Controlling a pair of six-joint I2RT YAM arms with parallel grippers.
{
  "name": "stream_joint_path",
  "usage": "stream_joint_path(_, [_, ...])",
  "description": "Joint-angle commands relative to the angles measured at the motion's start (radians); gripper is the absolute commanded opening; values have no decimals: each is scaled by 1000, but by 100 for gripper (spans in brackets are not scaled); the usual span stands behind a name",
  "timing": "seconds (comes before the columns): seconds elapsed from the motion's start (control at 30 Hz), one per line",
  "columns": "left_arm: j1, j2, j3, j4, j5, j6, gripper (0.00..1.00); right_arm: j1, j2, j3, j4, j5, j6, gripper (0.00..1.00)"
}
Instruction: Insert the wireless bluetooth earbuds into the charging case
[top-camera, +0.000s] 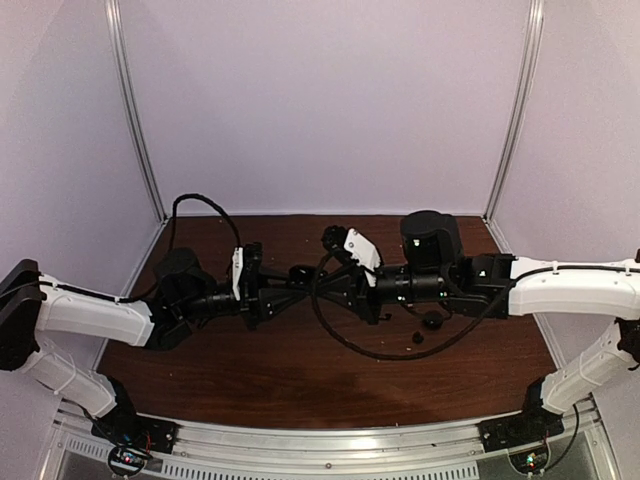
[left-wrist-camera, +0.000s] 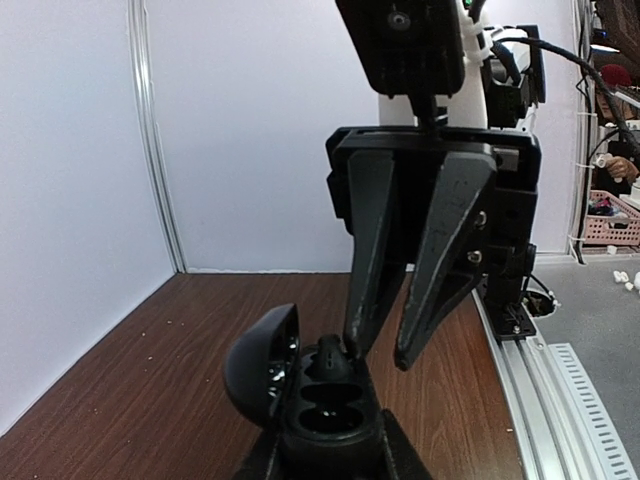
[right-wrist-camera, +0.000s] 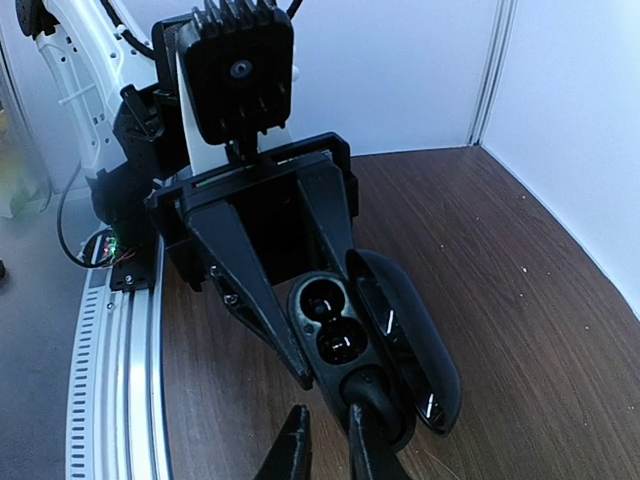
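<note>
The charging case (left-wrist-camera: 330, 415) is open, with its lid (left-wrist-camera: 262, 362) swung to the left. My left gripper (left-wrist-camera: 330, 445) is shut on the case and holds it above the table. One black earbud (left-wrist-camera: 337, 362) sits in the case's far slot. The other slot (left-wrist-camera: 330, 420) is empty. My right gripper (left-wrist-camera: 380, 352) is open, and one fingertip (left-wrist-camera: 356, 335) rests against that earbud. The right wrist view shows the case (right-wrist-camera: 335, 325), the earbud (right-wrist-camera: 378, 392) and my right gripper (right-wrist-camera: 328, 428). From above, the two grippers (top-camera: 285, 282) (top-camera: 328, 274) meet at mid-table. Two small dark items (top-camera: 418, 338) (top-camera: 432, 321) lie under the right arm; I cannot tell which is an earbud.
A black cable (top-camera: 370, 350) loops over the brown table (top-camera: 250, 370) below the right gripper. White walls enclose the back and sides. A metal rail (right-wrist-camera: 110, 380) runs along the near edge.
</note>
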Motion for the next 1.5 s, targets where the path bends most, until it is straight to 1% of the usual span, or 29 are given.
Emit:
stream_joint_path(0.0, [-5,9,23,60,12,0,0,-4,0,18,-5,-44,-11,15])
stream_joint_path(0.13, [3,16,16,76,-9,-32,0,-16,-47,-19,-4,-79,6,16])
stream_joint_path(0.2, [9,26,18,81,-11,-48,0,-46,-80,-43,-3,-111,50,17])
stream_joint_path(0.3, [14,37,8,109,-9,-62,0,-91,-132,-87,-4,-117,104,19])
stream_joint_path(0.33, [15,39,4,120,-8,-69,0,-107,-147,-103,-26,-113,153,18])
stream_joint_path(0.47, [25,51,-4,139,-15,-86,0,-197,-204,-179,-64,-75,307,19])
stream_joint_path(0.53, [28,52,-9,150,-17,-90,0,-257,-220,-208,-132,-41,357,19])
stream_joint_path(0.6, [30,56,-11,155,-16,-93,0,-281,-223,-217,-242,42,388,19])
stream_joint_path(0.7, [30,61,-11,160,-17,-95,0,-286,-189,-202,-404,154,438,18])
stream_joint_path(0.8, [30,68,-12,172,-11,-99,0,-285,-140,-210,-483,167,483,19])
stream_joint_path(0.93, [30,76,-16,188,-6,-103,0,-285,-80,-233,-494,215,499,19])
stream_joint_path(1.1, [30,63,-23,185,-10,-98,0,-285,40,-185,-552,287,453,19])
stream_joint_path(1.23, [30,56,-31,185,-13,-94,0,-286,110,-161,-560,298,429,19])
stream_joint_path(1.3, [30,51,-33,185,-15,-93,0,-285,133,-149,-579,319,419,19])
stream_joint_path(1.47, [30,49,-44,192,-20,-93,0,-285,147,-137,-587,365,409,24])
